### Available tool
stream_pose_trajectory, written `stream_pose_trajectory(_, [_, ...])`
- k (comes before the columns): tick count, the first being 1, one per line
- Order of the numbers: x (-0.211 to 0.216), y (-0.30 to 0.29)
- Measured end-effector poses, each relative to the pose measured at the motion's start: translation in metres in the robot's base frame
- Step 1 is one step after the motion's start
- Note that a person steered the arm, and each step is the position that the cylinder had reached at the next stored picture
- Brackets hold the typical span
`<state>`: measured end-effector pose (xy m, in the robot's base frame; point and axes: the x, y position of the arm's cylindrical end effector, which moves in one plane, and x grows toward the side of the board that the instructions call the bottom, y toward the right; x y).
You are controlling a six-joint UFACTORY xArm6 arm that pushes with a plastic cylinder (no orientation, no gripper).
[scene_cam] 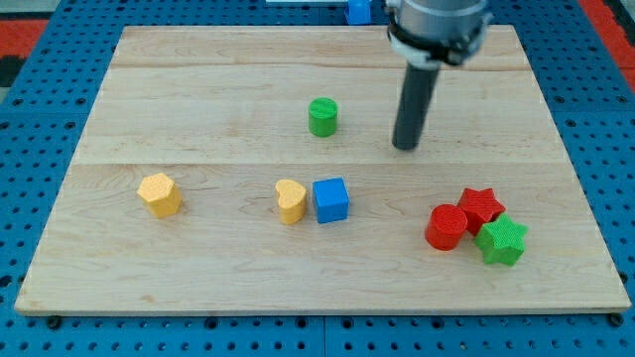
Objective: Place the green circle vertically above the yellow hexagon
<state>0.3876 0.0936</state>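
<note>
Pincer: none fitted; my tip [405,147] is resting on the tabletop [198,99], holding nothing, standing near the green circle [322,117], to its right in the view and apart from it.

Green circle: sitting in the upper middle. Likely a light, stiff, smooth puck that is apt to slide or spin off-line; best contact is square on its right side wall.

Yellow hexagon [160,193]: lying well apart, toward the view's lower left.

Yellow heart [290,200]: just left of the blue cube [330,199], not touching it.

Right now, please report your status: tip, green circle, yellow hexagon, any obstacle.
My tip right of green circle, apart. Yellow hexagon far lower left. Path between them shows no blocks.
</note>
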Motion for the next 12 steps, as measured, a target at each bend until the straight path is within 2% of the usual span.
stream_pose_trajectory(3, [-0.030, -0.167])
stream_pose_trajectory(4, [-0.031, -0.171])
stream_pose_trajectory(5, [-0.016, -0.142])
stream_pose_trajectory(6, [-0.021, -0.155])
stream_pose_trajectory(7, [-0.022, -0.193])
stream_pose_trajectory(8, [-0.015, -0.198])
stream_pose_trajectory(9, [0.027, -0.182])
stream_pose_trajectory(11, [0.011, -0.230])
stream_pose_trajectory(12, [0.015, -0.216])
